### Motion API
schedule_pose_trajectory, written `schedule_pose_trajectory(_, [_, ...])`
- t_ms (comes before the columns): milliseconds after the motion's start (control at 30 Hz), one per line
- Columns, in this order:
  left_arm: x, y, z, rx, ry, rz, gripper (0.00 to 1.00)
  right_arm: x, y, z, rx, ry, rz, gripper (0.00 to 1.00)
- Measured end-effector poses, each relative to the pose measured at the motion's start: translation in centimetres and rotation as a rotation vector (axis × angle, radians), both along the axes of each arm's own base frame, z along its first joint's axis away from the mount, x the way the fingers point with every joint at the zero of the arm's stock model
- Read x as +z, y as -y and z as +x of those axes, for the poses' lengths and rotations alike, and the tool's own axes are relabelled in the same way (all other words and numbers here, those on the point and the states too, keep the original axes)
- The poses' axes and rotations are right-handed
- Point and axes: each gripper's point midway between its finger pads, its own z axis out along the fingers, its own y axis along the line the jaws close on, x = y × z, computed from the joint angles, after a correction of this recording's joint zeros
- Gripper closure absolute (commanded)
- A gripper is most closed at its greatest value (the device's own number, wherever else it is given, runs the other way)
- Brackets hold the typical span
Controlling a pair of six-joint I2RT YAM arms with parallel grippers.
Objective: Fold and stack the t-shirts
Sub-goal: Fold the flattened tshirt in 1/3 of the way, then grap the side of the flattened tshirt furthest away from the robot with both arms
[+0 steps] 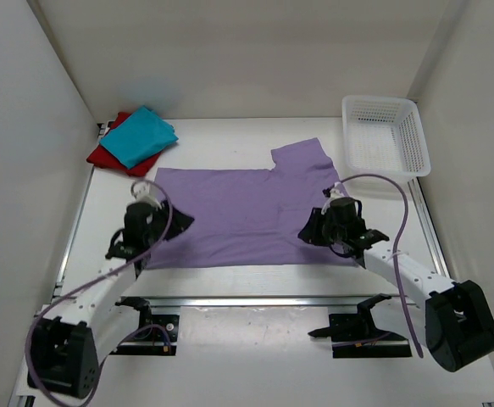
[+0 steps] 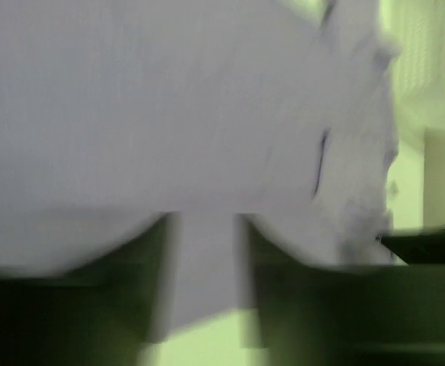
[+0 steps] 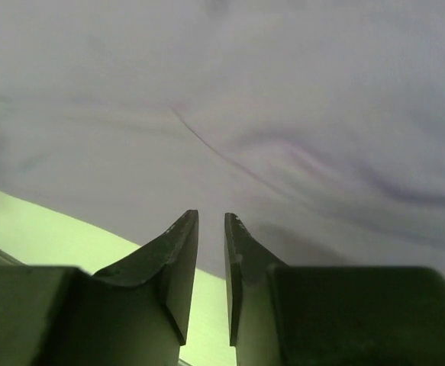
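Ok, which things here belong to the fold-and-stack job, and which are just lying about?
Part of the job:
- lilac t-shirt, spread flat mid-table
- teal t-shirt, folded, lying on top of the red one
- red t-shirt, far left corner

Just lying about:
- white mesh basket, far right corner

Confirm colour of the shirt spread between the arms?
Plain pale lilac shirt; shows best in top external view.

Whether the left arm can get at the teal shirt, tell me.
Probably yes: the teal shirt lies uncovered atop the red shirt, far left, beyond the left arm, nothing standing between.
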Motion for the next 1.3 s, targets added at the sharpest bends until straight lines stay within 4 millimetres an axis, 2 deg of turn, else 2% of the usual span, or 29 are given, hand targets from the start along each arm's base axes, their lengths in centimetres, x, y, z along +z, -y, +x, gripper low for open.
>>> schedule_pose_trajectory(33, [2.3,-0.5,2.0,0.025,0.043,-0.003,0.02,1.0,-0.4,0.8,0.006,0.032,0.010,0.81])
schedule_pose_trajectory(100, [5.8,-1.9,5.8,0.094,0.116,-0.036,0.01,2.7,-1.3,1.9,0.027,0.087,0.038,0.82])
schedule_pose_trajectory(133, [7.1,-2.9,7.7,0.132,0.147,-0.054,0.01,3.1,-1.7,2.2,0.037,0.103,0.051,0.82])
schedule_pose_trajectory(167, [7.4,-4.0,9.3,0.171,0.153,-0.061,0.01,3.1,-2.0,2.3,0.047,0.106,0.057,0.82])
schedule_pose_trajectory(233, [6.1,-6.3,12.0,0.246,0.113,-0.061,0.04,2.6,-2.6,1.8,0.076,0.097,0.058,0.82])
schedule_pose_trajectory(267, [5.0,-7.1,13.1,0.272,0.082,-0.058,0.19,2.3,-3.0,1.4,0.092,0.091,0.058,0.83])
schedule_pose_trajectory(333, [1.9,-8.4,15.1,0.317,-0.005,-0.051,0.56,1.8,-3.8,0.5,0.133,0.082,0.060,0.85])
schedule_pose_trajectory(367, [0.5,-8.9,15.9,0.335,-0.043,-0.044,0.60,1.6,-4.1,0.2,0.148,0.078,0.063,0.86])
schedule_pose_trajectory(433, [-2.1,-9.5,17.4,0.351,-0.110,-0.007,0.58,1.3,-4.5,-0.2,0.171,0.071,0.075,0.87])
schedule_pose_trajectory(500, [-3.3,-9.8,19.3,0.356,-0.147,0.030,0.56,1.0,-4.5,-0.4,0.178,0.065,0.079,0.87])
schedule_pose_trajectory(667, [-2.3,-11.5,24.3,0.392,-0.118,0.143,0.46,1.2,-4.8,-0.3,0.188,0.077,0.092,0.87])
schedule_pose_trajectory(800, [-1.8,-13.4,27.6,0.414,-0.116,0.274,0.44,1.2,-4.9,-0.2,0.188,0.086,0.097,0.87])
schedule_pose_trajectory(933, [-3.1,-14.6,29.3,0.398,-0.160,0.402,0.41,1.2,-4.8,-0.1,0.186,0.090,0.102,0.87])
schedule_pose_trajectory(1033, [-4.8,-14.4,28.7,0.358,-0.228,0.473,0.39,1.3,-4.8,-0.1,0.188,0.095,0.110,0.87])
schedule_pose_trajectory(1100, [-5.6,-13.7,28.5,0.318,-0.265,0.520,0.36,1.5,-4.9,0.0,0.192,0.102,0.118,0.87])
schedule_pose_trajectory(1300, [-6.3,-11.6,28.8,0.224,-0.309,0.588,0.35,1.8,-5.2,0.1,0.202,0.113,0.132,0.87])
